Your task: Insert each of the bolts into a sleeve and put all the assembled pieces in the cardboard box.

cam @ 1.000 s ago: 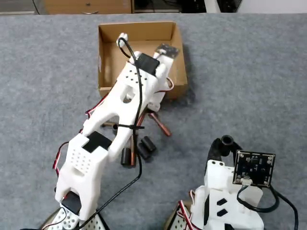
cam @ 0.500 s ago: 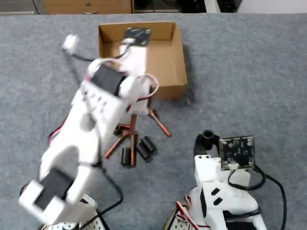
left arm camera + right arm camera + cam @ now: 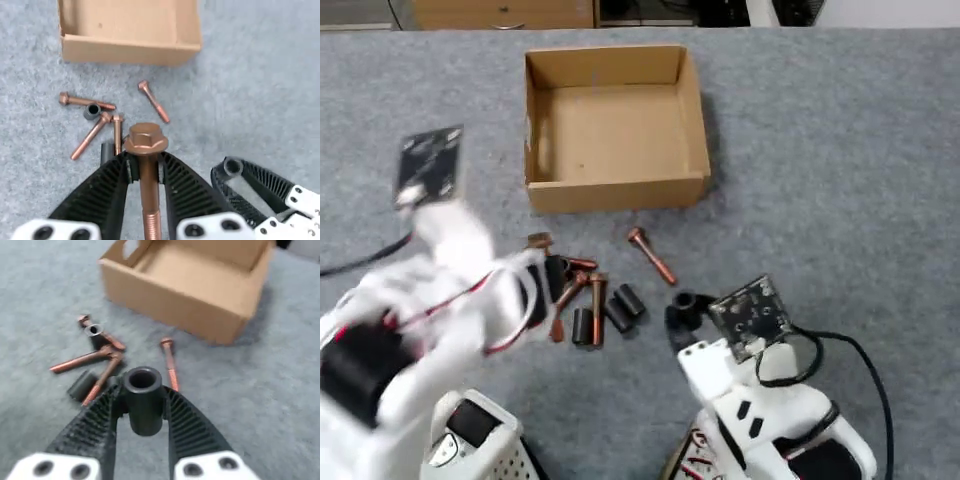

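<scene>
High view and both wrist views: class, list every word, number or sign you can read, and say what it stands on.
No text can be read anywhere.
cardboard box: plain walls, no print.
held bolt and held sleeve: no marks seen.
wrist camera board: any markings are too small to read.

The left arm (image 3: pixel 460 250) and right arm (image 3: pixel 770 420) are white plastic shells with black servos (image 3: pixel 360 365), red wires (image 3: pixel 440 312), a black cable (image 3: pixel 865 365) and dark camera boards (image 3: pixel 748 312). The left tool (image 3: pixel 145 161) and right tool (image 3: pixel 142 392) have ribbed black fingers (image 3: pixel 100 195).
</scene>
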